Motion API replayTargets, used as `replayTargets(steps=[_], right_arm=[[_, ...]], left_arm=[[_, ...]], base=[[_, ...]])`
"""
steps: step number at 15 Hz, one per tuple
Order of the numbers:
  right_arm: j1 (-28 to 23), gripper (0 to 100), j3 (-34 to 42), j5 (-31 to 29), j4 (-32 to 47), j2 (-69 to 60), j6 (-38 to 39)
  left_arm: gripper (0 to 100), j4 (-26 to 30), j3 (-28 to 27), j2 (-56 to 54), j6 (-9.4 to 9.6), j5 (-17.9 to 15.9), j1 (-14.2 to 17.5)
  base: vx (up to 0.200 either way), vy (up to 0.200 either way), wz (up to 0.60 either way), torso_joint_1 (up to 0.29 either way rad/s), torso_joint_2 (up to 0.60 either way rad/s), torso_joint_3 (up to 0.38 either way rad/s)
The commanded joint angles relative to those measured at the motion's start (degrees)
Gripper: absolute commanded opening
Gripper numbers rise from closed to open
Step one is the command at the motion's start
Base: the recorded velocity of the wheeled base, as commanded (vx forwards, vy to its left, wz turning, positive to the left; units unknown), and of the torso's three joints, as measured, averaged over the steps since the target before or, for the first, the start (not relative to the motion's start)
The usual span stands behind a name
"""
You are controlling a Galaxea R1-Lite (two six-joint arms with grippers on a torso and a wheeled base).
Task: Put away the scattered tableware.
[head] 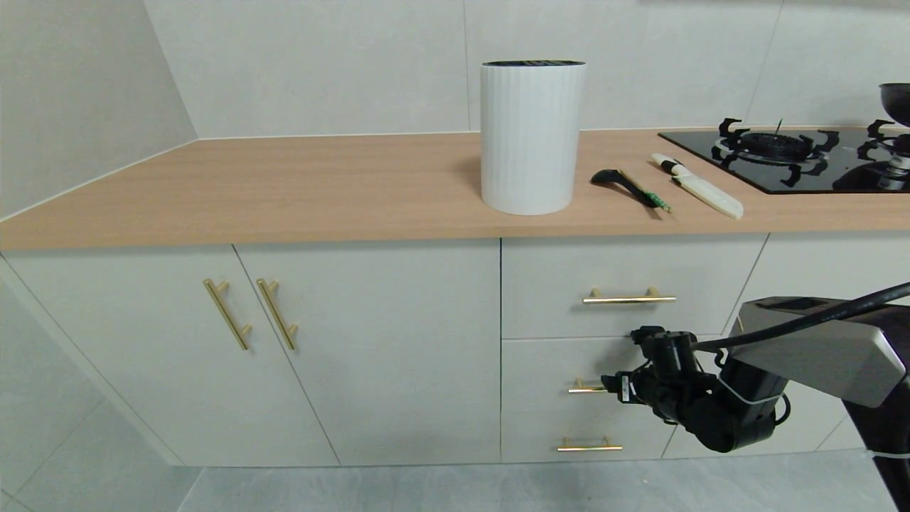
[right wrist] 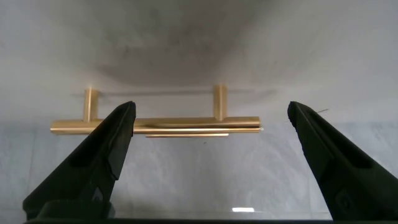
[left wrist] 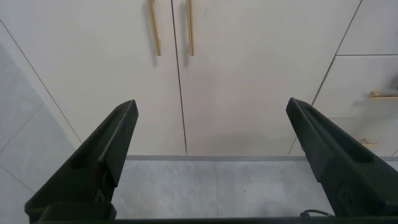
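Your right tool (right wrist: 210, 115) sits spread wide at the middle drawer handle (right wrist: 155, 126); left tool (left wrist: 211, 106) is spread too, facing the cabinet doors (left wrist: 249, 74). Black spoon (head: 617, 179), green-tipped stick (head: 645, 192) and knife (head: 700, 187) lie on the desk (head: 284, 185), between white holder (head: 532, 135) and stove (head: 782, 160).

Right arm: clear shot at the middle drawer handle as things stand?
Probably yes. The right tool is open and squared up just in front of the handle, with nothing visible between them.
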Motion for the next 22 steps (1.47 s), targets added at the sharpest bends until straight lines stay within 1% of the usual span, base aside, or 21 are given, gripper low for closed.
replayTargets(steps=[1, 5, 8, 9, 13, 17, 19, 22], right_arm=[[-0.2, 100, 0.6, 0.1, 0.0, -0.5, -0.2], [-0.1, 100, 0.6, 0.3, -0.2, 0.0, -2.8], [-0.1, 100, 0.8, 0.4, -1.2, -0.2, -2.8], [-0.1, 100, 0.8, 0.3, -2.4, -0.1, -2.9], [0.0, 100, 0.4, 0.3, -2.6, 0.3, -3.0], [-0.1, 100, -1.0, 0.3, -3.3, 0.3, -2.6], [0.0, 100, -0.8, 0.2, -4.4, 0.4, -2.7], [0.0, 100, 0.0, 0.3, -3.8, 1.0, -3.0]], left_arm=[[100, 0.0, 0.0, 0.1, -0.01, 0.0, 0.0], [100, 0.0, 0.0, 0.1, -0.01, 0.0, 0.0], [100, 0.0, 0.0, 0.1, -0.01, 0.0, -0.1], [100, 0.0, 0.0, 0.1, -0.01, 0.0, 0.0], [100, 0.0, 0.0, 0.1, -0.01, 0.0, 0.0], [100, 0.0, 0.0, 0.1, -0.01, 0.0, 0.0], [100, 0.0, 0.0, 0.1, -0.01, 0.0, 0.0], [100, 0.0, 0.0, 0.1, -0.01, 0.0, 0.0]], base=[[0.0, 0.0, 0.0, 0.0, 0.0, 0.0], [0.0, 0.0, 0.0, 0.0, 0.0, 0.0], [0.0, 0.0, 0.0, -0.014, 0.04, 0.03], [0.0, 0.0, 0.0, -0.085, 0.27, 0.212], [0.0, 0.0, 0.0, -0.058, 0.21, 0.159], [0.0, 0.0, 0.0, 0.0, 0.0, 0.0], [0.0, 0.0, 0.0, 0.0, 0.0, 0.0], [0.0, 0.0, 0.0, 0.0, 0.0, 0.0]])
